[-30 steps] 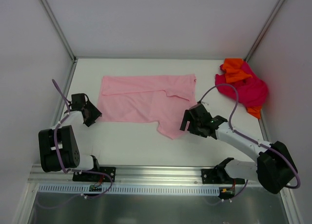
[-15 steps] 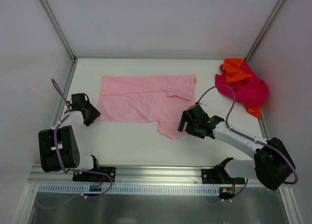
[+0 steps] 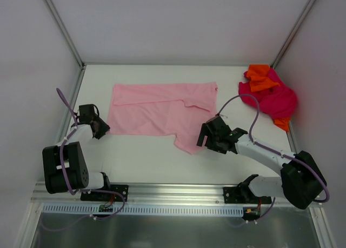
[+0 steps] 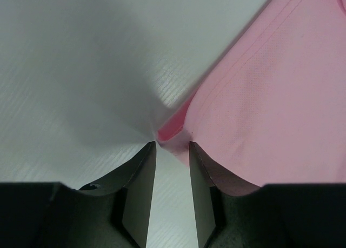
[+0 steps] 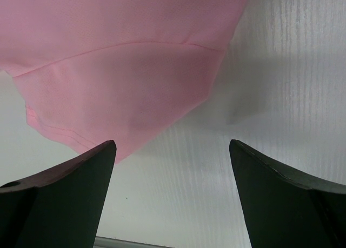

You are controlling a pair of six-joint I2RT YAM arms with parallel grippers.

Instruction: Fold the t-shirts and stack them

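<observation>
The light pink t-shirt (image 3: 162, 110) lies spread flat in the middle of the table. My left gripper (image 3: 101, 128) is low at the shirt's lower left corner. In the left wrist view that corner (image 4: 178, 130) bunches up right at the tips of my left gripper (image 4: 172, 146). The jaws stand a narrow gap apart with white table showing between them. My right gripper (image 3: 202, 140) is wide open beside the shirt's lower flap (image 5: 124, 96), with the shirt's edge and bare table between its fingers (image 5: 172, 145). The magenta-red t-shirt (image 3: 274, 101) and the orange t-shirt (image 3: 259, 78) lie crumpled together at the far right.
White walls with metal corner posts (image 3: 62, 26) close in the table on three sides. The right wall runs close behind the crumpled pile. A metal rail (image 3: 173, 191) with the arm bases runs along the near edge.
The left gripper's jaws have narrowed around the pink shirt's corner and it shifted slightly left. The right gripper crept a little left toward the shirt's flap, still wide open.
</observation>
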